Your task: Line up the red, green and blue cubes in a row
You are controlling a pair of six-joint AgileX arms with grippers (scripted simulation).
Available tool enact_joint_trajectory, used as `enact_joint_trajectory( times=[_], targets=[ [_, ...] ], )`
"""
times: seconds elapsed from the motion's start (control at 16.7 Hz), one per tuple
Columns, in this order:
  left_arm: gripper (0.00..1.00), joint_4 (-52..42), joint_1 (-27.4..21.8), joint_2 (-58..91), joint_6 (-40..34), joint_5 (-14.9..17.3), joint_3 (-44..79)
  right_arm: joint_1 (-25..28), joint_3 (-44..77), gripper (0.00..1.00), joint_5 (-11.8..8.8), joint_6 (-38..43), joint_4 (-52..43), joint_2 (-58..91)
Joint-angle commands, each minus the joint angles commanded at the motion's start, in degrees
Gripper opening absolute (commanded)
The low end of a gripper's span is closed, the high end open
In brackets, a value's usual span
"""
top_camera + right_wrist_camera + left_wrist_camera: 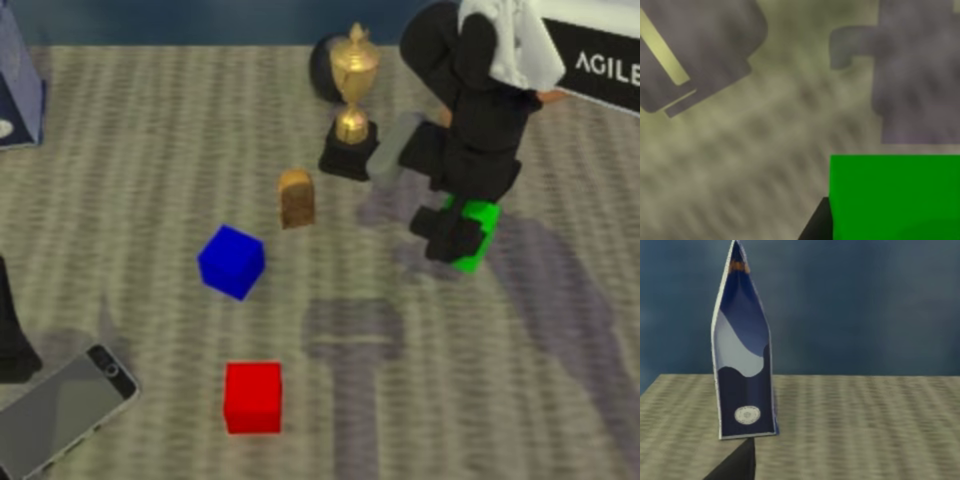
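My right gripper [462, 232] is shut on the green cube [485, 225] right of the table's middle. The right wrist view shows the green cube [895, 195] pressed against one dark finger [815, 225]. I cannot tell whether it rests on the table. The blue cube [231, 261] sits left of centre, turned at an angle. Nearer the front edge lies the red cube [252, 397], squarely placed. My left gripper [12, 350] is parked at the far left edge, open, and a single finger [737, 465] shows in its wrist view.
A gold trophy [352, 95] on a black base stands behind the middle, close to the right arm. A tan round-topped block [296, 197] stands between it and the blue cube. A phone [60, 410] lies front left; a blue carton [742, 370] stands back left.
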Motion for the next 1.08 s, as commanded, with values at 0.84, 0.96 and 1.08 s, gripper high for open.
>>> enact_joint_trajectory(
  times=[0.84,0.96,1.08],
  targets=[
    [1.0,0.0,0.0,0.0,0.0,0.0,0.0,23.8,-8.4,0.0,-0.2,-5.1,0.4,-8.2],
    [1.0,0.0,0.0,0.0,0.0,0.0,0.0,23.8,-9.1,0.0,-0.2,-5.2,1.4,-7.9],
    [1.0,0.0,0.0,0.0,0.0,0.0,0.0,23.9,-11.3,0.0,-0.1,-5.2,4.4,-7.1]
  ],
)
